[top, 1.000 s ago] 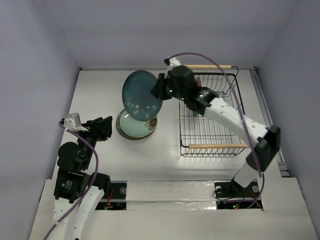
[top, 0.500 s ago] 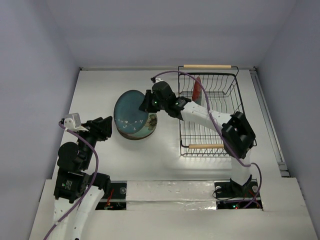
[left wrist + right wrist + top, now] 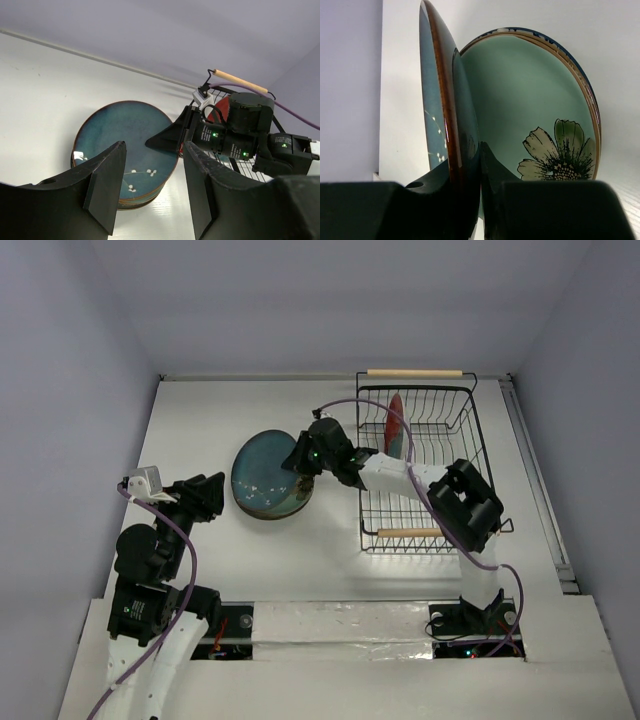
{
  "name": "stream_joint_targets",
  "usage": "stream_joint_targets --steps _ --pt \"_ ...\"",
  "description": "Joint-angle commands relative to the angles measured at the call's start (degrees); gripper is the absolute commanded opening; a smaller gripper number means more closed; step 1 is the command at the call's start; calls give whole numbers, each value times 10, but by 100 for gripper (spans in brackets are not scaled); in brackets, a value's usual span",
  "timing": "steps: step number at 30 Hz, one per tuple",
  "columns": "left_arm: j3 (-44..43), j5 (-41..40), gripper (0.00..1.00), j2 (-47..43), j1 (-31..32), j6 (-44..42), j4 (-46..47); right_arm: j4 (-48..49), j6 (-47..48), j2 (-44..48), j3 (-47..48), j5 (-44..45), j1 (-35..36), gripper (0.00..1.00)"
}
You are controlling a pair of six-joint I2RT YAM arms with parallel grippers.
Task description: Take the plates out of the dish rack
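Note:
My right gripper (image 3: 301, 462) is shut on the right rim of the teal blue plate (image 3: 266, 474), which leans low over a stack of plates left of the dish rack (image 3: 474, 446). In the right wrist view the teal plate's brown rim (image 3: 443, 100) sits between my fingers, with the pale green flowered plate (image 3: 520, 95) just beneath it. A red plate (image 3: 396, 424) stands upright in the rack's far end. My left gripper (image 3: 205, 496) is open and empty, left of the stack. The left wrist view shows the teal plate (image 3: 120, 140) and the right gripper (image 3: 172, 137).
The rack has wooden bar handles at its far end (image 3: 415, 372) and near end (image 3: 432, 532). The right arm reaches leftward across the rack's left side. Purple walls close in the table at the back and sides.
My right gripper has carried the teal plate from high beside the rack's far end down and nearer, tilting it almost flat onto the stack. The left arm has not moved.

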State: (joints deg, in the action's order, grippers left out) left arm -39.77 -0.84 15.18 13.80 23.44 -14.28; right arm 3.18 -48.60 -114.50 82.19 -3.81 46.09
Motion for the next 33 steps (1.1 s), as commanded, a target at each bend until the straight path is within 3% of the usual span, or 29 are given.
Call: stream_joint_targets --steps 1,4,7,8,11,17,20,33 --pt "7 6 46 1 3 1 36 122 -31 24 10 -4 0 5" --pt "7 6 46 1 3 1 36 126 -35 22 -1 -6 0 10" --pt "7 6 46 -1 3 1 36 128 -45 21 -14 -11 -6 24" --pt "7 6 46 0 3 1 36 120 -45 21 -15 -10 -6 36" --pt "6 6 46 -1 3 2 36 104 -38 22 -20 -8 -6 53" --pt "6 6 46 -2 3 2 36 47 -2 23 -12 8 -6 74" --pt "6 6 46 -4 3 2 36 -4 32 30 5 34 -6 81" --pt "6 6 46 -6 3 2 36 -219 157 0 110 180 18 92"
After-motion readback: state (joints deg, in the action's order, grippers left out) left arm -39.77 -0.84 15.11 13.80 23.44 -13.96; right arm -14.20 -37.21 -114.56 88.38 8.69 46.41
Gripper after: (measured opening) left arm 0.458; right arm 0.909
